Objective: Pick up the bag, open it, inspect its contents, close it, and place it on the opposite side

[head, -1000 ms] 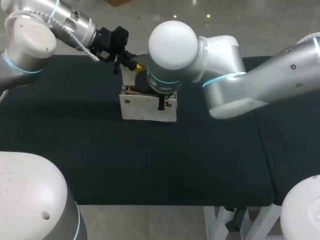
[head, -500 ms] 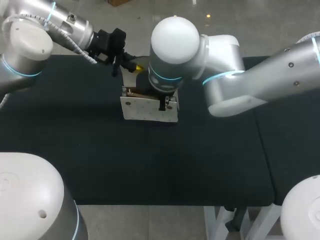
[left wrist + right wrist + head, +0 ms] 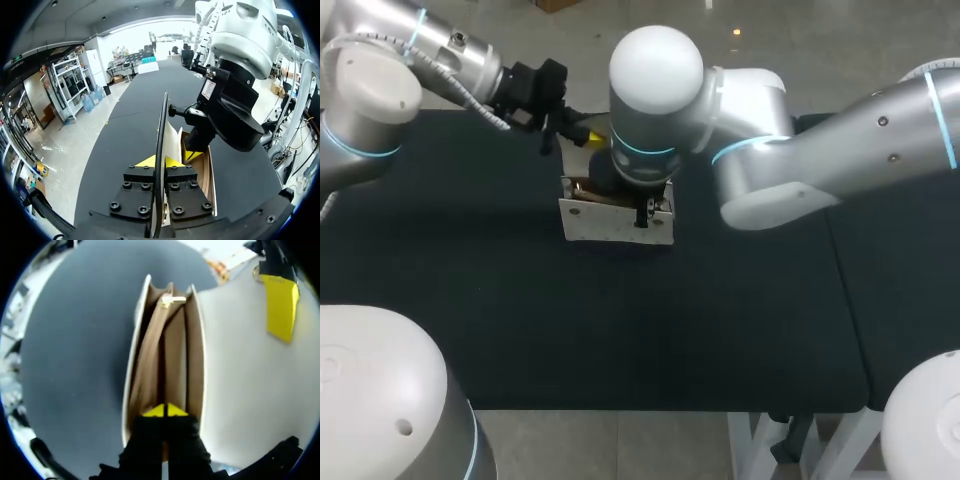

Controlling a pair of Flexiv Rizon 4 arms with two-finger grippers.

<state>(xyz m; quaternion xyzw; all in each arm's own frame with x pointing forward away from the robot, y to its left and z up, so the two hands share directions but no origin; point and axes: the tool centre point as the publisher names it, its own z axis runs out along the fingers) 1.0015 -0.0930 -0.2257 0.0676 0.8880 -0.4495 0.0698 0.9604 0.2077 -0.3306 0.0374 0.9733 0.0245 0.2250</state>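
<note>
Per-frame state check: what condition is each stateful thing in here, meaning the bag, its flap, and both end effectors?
Bag: upright on the table, open, tan compartments exposed.
Flap: lifted back off the mouth, held up.
Left end effector: shut on the flap's edge.
Right end effector: tips together, down in the bag's mouth.

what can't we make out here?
Head view: bag opening hidden under the right arm.
Right wrist view: bag bottom dark, contents unreadable; right gripper covers the near end.
Left wrist view: flap seen edge-on in the left gripper; its face is hidden.
</note>
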